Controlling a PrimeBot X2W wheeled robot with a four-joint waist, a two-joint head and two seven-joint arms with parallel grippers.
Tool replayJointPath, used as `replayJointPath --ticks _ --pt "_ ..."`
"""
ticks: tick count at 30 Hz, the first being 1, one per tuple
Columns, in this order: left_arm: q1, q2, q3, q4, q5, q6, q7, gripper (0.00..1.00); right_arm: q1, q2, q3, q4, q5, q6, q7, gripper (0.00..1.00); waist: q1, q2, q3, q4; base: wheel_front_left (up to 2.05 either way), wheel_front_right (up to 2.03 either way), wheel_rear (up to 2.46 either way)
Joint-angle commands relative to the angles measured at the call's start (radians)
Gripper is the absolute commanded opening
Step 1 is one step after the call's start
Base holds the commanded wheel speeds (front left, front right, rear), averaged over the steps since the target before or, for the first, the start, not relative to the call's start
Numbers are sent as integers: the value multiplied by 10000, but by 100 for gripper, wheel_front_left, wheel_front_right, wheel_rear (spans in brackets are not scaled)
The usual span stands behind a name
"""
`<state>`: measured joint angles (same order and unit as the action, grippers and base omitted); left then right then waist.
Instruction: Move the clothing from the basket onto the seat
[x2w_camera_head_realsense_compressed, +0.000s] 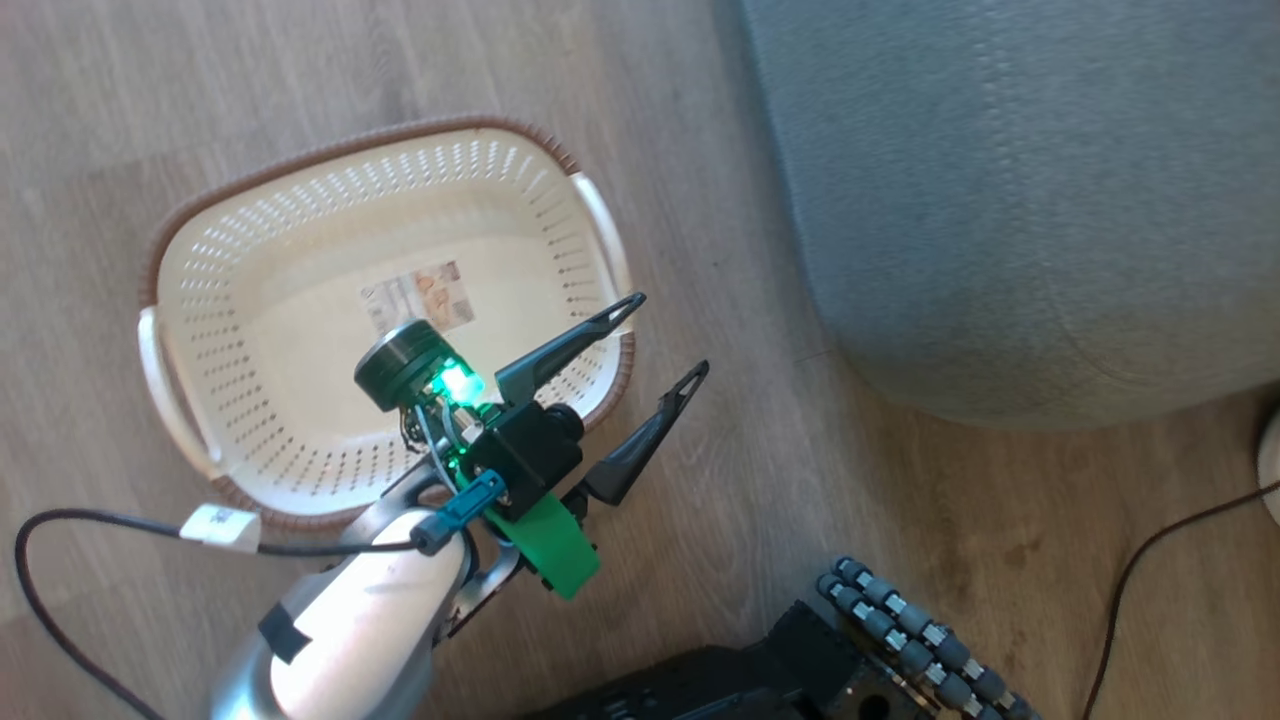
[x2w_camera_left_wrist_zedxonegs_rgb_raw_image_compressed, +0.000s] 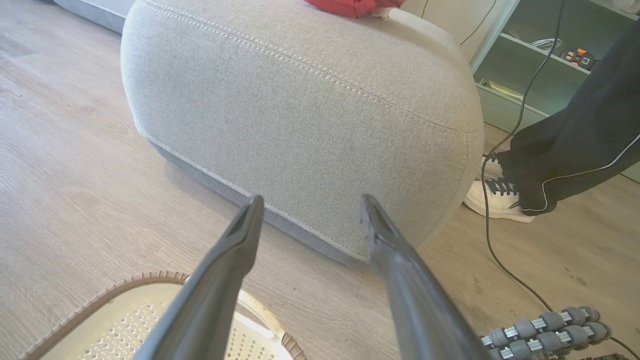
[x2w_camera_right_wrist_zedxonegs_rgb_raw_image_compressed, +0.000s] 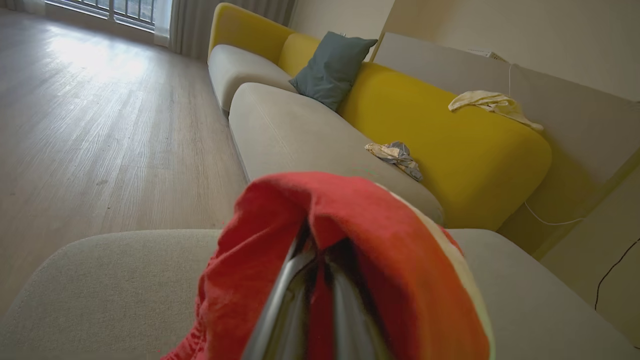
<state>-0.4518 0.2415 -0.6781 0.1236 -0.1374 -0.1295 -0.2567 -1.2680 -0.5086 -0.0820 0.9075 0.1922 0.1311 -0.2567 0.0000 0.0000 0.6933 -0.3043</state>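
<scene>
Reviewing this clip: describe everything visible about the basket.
The basket is an oval tub of cream-white plastic with perforated walls, a brown woven-look rim and two white side handles. A paper label lies on its bottom, nothing else inside. It stands upright on the wooden floor, apart from the grey seat. The open left end effector hangs over its seat-side rim.

red clothing (x2w_camera_right_wrist_zedxonegs_rgb_raw_image_compressed: 380, 235) bunched over the grey seat (x2w_camera_right_wrist_zedxonegs_rgb_raw_image_compressed: 100, 280) — cream basket (x2w_camera_head_realsense_compressed: 200, 260) upright on the floor (x2w_camera_head_realsense_compressed: 100, 80) beside it, label (x2w_camera_head_realsense_compressed: 418, 295) inside.

Probably a living room: sofa seat (x2w_camera_right_wrist_zedxonegs_rgb_raw_image_compressed: 100, 280), yellow backrest (x2w_camera_right_wrist_zedxonegs_rgb_raw_image_compressed: 440, 150), wood floor (x2w_camera_right_wrist_zedxonegs_rgb_raw_image_compressed: 100, 125).
</scene>
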Motion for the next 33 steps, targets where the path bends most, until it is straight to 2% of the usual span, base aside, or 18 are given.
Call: replayJointPath --ticks 1,4,11,23,24,25,26,33 --pt "-72 -47 214 -372 71 -12 -51 100 -140 -304 -63 -57 -6 -4 -17 0 0 0 168 170 0 0 0" --pt "-83 -27 248 -425 87 -12 -51 100 -355 -266 -400 1202 -43 -4 53 0 0 0 296 344 0 0 0" --pt "-115 -219 445 -425 180 -12 -51 100 -376 -337 -453 2765 -236 -4 101 0 0 0 369 604 0 0 0" --pt "-166 -250 418 -283 231 -12 -51 100 -298 -65 -196 3423 -473 -4 10 0 0 0 194 636 0 0 0" --pt "-168 -280 421 -264 222 -12 -51 100 -298 -52 -182 3439 -469 -4 4 5 0 0 119 640 0 0 0" --pt "-169 -318 411 -242 217 -12 -51 100 -295 -48 -164 3444 -459 -4 -3 40 0 0 21 651 0 0 0" --pt "-174 -363 386 -224 220 -12 -51 100 -286 -46 -148 3444 -446 -4 -11 100 0 0 -88 663 0 0 0" --pt "-145 -742 151 -164 281 -12 -51 100 -51 87 403 3482 -533 -4 -17 100 0 0 -1010 757 0 0 0"
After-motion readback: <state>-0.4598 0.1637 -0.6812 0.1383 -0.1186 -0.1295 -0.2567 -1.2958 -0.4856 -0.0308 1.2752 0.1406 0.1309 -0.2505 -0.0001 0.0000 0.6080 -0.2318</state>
